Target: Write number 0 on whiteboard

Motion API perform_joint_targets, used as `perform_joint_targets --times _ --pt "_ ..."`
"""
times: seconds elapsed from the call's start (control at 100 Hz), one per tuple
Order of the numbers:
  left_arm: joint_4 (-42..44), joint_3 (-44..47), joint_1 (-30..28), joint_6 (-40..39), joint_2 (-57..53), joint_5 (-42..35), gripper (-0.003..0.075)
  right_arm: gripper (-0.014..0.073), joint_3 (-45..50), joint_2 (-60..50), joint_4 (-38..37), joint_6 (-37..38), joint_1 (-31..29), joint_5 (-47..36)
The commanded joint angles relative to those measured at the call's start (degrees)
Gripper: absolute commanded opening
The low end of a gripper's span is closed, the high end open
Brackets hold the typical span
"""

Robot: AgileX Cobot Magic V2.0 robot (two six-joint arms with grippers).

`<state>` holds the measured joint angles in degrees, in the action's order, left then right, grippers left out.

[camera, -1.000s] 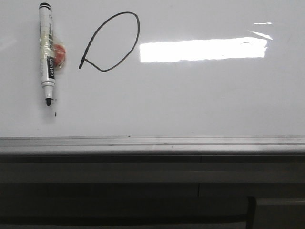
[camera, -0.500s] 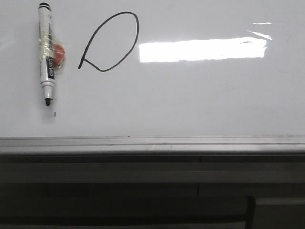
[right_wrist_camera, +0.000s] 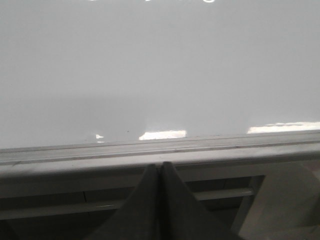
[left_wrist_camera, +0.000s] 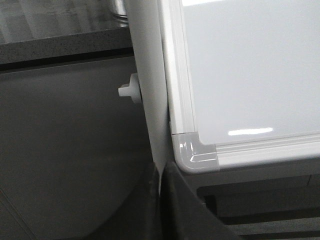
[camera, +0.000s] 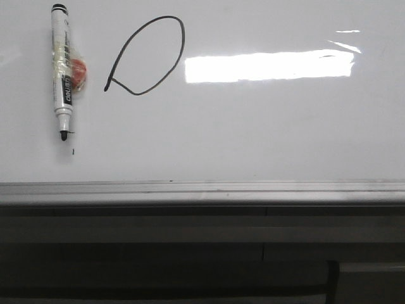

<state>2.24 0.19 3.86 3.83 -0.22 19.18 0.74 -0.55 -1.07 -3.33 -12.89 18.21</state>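
A thin black number 0 slants across the whiteboard at upper left, beside an uncapped marker. The left gripper and right gripper both have fingers pressed together, holding nothing.

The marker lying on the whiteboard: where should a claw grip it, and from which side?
Grip the marker on its upper barrel, between the cap end and the red lump beside its middle. Come straight down from above, fingers across the barrel: it lies flat on the whiteboard, tip toward the near edge.
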Motion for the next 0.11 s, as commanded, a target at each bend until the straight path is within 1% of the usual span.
perform_joint_targets --times 0.0,0.1 --pt "0.1 1.9 0.5 -0.5 -1.7 -2.7 -0.002 -0.0057 0.7 -1.1 -0.8 -0.2 -0.1 -1.1" --pt "0.1 1.9 0.5 -0.5 -1.7 -2.7 -0.002 -0.0058 0.7 -1.1 -0.8 -0.2 -0.1 -1.1"
